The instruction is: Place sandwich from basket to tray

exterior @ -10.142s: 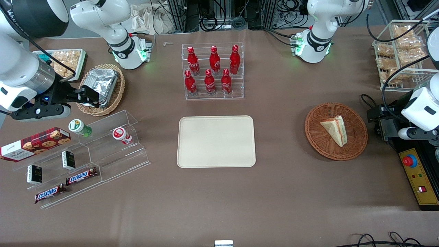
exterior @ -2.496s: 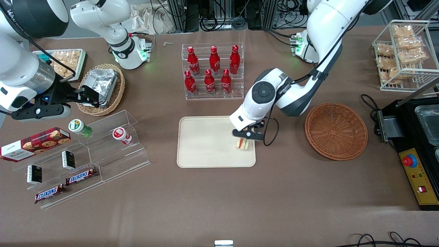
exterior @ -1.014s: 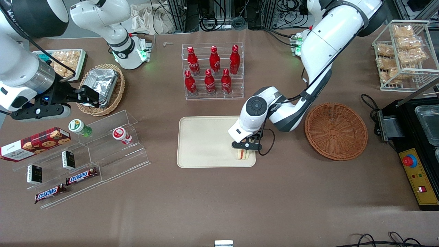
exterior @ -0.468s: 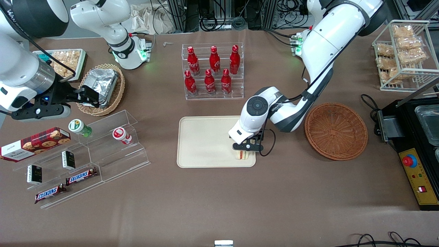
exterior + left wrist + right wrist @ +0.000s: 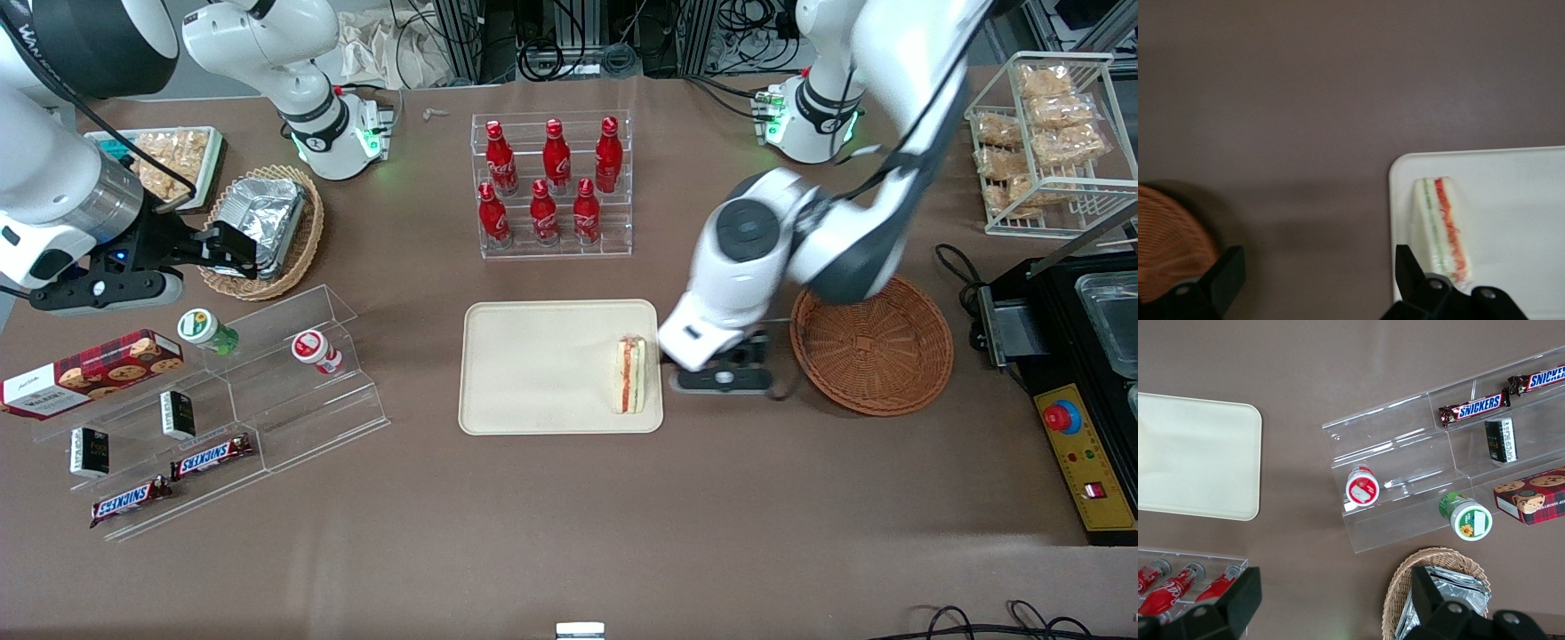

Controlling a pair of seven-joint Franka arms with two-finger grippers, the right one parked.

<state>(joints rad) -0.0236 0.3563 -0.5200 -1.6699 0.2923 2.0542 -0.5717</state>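
Note:
The sandwich (image 5: 631,374) stands on its edge on the beige tray (image 5: 551,364), at the tray's end toward the basket, with its red and green filling stripes facing up. The reddish-brown wicker basket (image 5: 871,342) holds nothing. My gripper (image 5: 722,380) hovers over the bare table between tray and basket, apart from the sandwich. In the left wrist view the gripper (image 5: 1318,267) is open, its black fingers (image 5: 1408,273) spread wide with only tablecloth between them. That view also shows the sandwich (image 5: 1441,230), the tray's corner (image 5: 1518,200) and the basket's rim (image 5: 1168,247).
A clear rack of red bottles (image 5: 551,182) stands farther from the camera than the tray. Toward the parked arm's end are a stepped acrylic rack with snacks (image 5: 222,400) and a tan basket with foil (image 5: 267,227). A wire snack rack (image 5: 1040,133) and a control box (image 5: 1080,453) flank the working arm's end.
The gripper has let go of the sandwich, risen and swung off the tray toward the basket. The sandwich stays standing on the tray where it was set.

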